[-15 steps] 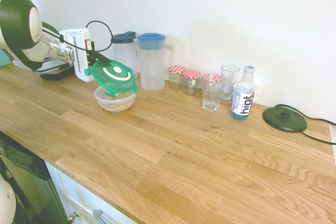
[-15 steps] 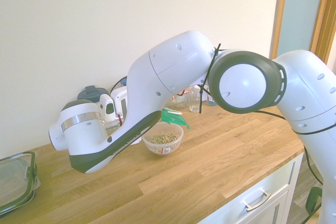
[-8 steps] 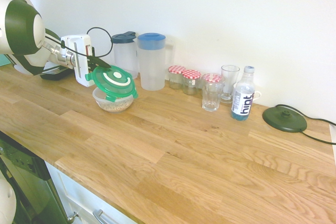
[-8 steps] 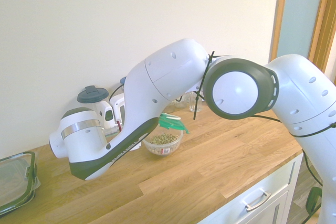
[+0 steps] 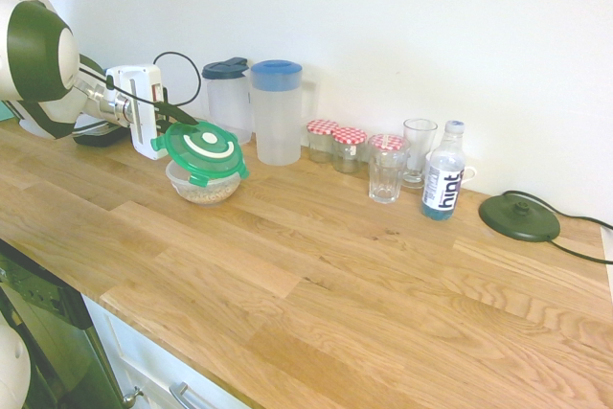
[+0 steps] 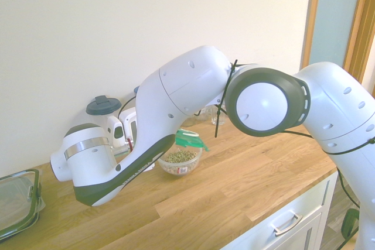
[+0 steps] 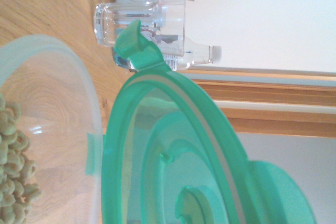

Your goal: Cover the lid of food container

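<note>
1. The gripper (image 5: 165,128) points level, its jaws clamped on the edge of the lid (image 5: 202,149)
2. The lid hangs tilted just over the food container (image 5: 203,185), which stands near the counter's (image 5: 316,265) back edge

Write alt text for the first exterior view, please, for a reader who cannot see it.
The robot's tool, shut on a green lid, holds it tilted over a clear bowl of cereal on a wooden counter. Pitchers, jars, glasses and a water bottle stand along the wall.
</note>
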Available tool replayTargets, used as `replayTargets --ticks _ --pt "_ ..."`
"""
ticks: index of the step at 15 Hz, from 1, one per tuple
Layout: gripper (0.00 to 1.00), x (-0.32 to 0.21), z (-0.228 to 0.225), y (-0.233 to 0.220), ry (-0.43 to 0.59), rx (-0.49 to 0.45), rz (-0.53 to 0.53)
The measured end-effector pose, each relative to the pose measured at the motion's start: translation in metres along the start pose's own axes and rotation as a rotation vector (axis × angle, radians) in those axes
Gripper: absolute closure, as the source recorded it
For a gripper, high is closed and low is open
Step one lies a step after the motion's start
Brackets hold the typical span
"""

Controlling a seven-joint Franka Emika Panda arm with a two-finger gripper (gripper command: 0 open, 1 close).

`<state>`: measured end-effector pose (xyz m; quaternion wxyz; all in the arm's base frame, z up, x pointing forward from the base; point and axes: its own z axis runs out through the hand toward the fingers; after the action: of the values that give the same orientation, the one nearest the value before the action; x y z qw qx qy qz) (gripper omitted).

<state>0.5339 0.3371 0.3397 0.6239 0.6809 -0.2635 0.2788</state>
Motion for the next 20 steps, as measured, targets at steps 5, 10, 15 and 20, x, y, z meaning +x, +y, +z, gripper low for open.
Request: replayTargets --ticks 5,10,15,20 --pt "0.0 -0.012 -0.032 0.008 -0.055 0.109 -0.068" --pt "0.0 -0.006 -0.071 0.043 -0.156 0.212 -0.147" --pt "0.0 0.06 -0.085 0.136 -0.333 0.419 -0.266" --pt "0.0 0.158 0.064 0.189 -0.604 0.676 -0.297"
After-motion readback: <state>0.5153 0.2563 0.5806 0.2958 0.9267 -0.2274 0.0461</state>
